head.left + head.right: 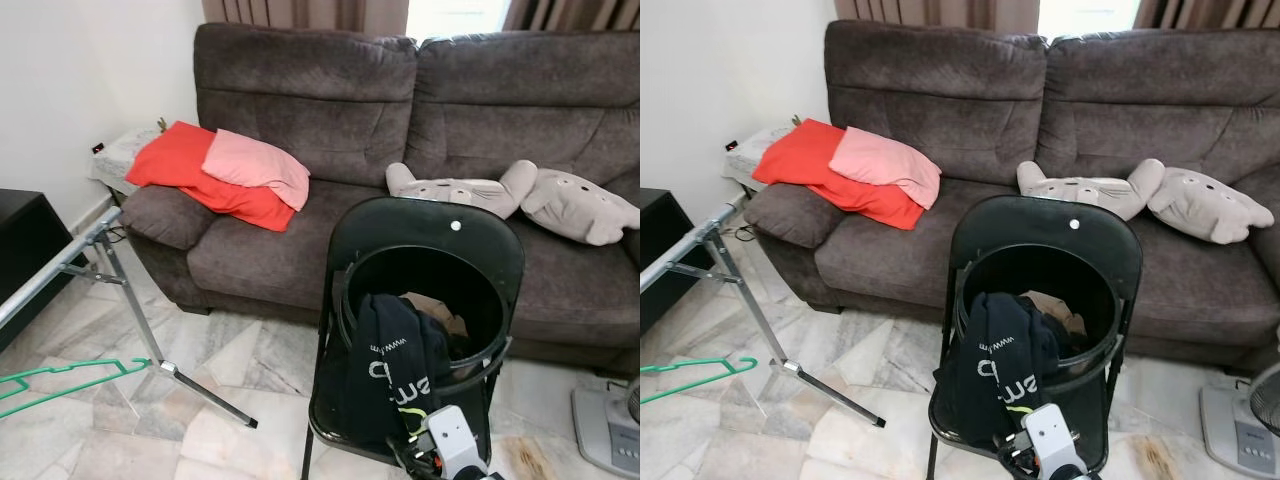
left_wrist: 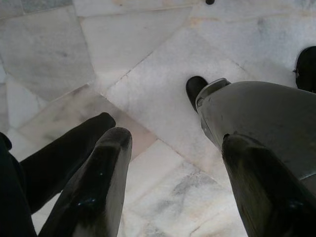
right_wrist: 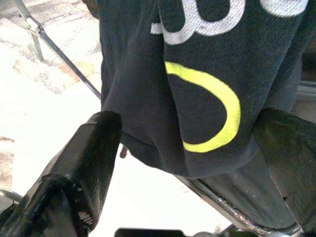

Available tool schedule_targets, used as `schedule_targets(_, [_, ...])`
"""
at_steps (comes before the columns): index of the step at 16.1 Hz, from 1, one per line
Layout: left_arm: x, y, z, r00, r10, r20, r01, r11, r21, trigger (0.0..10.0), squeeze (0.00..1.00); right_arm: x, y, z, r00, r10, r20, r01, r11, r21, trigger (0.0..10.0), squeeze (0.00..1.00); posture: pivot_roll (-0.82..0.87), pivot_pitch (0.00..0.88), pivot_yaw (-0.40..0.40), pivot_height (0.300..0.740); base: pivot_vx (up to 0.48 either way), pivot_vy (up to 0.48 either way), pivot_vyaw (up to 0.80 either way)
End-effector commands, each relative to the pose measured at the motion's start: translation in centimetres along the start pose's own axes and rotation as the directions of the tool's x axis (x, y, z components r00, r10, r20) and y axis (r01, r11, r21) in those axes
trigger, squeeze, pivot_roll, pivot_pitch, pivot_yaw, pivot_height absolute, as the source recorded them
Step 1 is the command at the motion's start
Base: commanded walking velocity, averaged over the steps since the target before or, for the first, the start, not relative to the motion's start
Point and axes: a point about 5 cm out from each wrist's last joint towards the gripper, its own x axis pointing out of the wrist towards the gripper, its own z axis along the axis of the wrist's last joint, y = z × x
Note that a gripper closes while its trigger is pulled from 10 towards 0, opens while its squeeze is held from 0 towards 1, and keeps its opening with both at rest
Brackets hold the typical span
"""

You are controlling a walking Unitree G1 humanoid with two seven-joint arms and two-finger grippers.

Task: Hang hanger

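Green hanger [image 1: 70, 378]: hung on rack [image 1: 60, 265], far left, long axis roughly level. Left gripper [image 2: 168, 187] nearer, jaws open, empty. Right gripper [image 3: 192, 163] jaws open at black garment [image 3: 197, 74].

The robot's right arm [image 1: 455, 440] reaches forward low at the near edge of the scene, right of centre, its silver wrist showing. The right gripper [image 3: 190, 163] has its two black fingers [image 3: 84, 163] spread wide apart, holding nothing. The left gripper [image 2: 182, 197] points down toward the floor, fingers [image 2: 96, 187] also spread apart and empty.
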Motion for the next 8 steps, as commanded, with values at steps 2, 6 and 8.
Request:
schedule_targets(2, [-0.1, 0.4, -0.2, 1.000, 0.006, -0.007, -0.006, 1.000, -0.001, 10.0, 0.00, 0.3, 0.6, -0.3, 0.999, 0.032, -0.020, -0.032, 0.999, -0.003, 10.0, 0.00, -0.04, 0.073, 0.038, 0.740, 0.000, 0.000, 0.00])
schedule_targets(6, [-0.1, 0.5, -0.2, 1.000, 0.005, -0.007, -0.005, 1.000, 0.005, 10.0, 0.00, 0.8, -0.4, 0.1, 1.000, -0.003, -0.028, 0.002, 1.000, -0.025, 8.0, 0.00, -0.04, 0.076, 0.039, 0.740, 0.000, 0.000, 0.00])
schedule_targets(8, [-0.1, 0.5, -0.1, 1.000, 0.005, -0.006, -0.005, 1.000, 0.005, 10.0, 0.00, 1.2, -0.8, 0.1, 0.998, -0.028, -0.057, 0.026, 0.999, -0.042, 1.8, 0.00, -0.04, 0.077, 0.040, 0.740, 0.000, 0.000, 0.00])
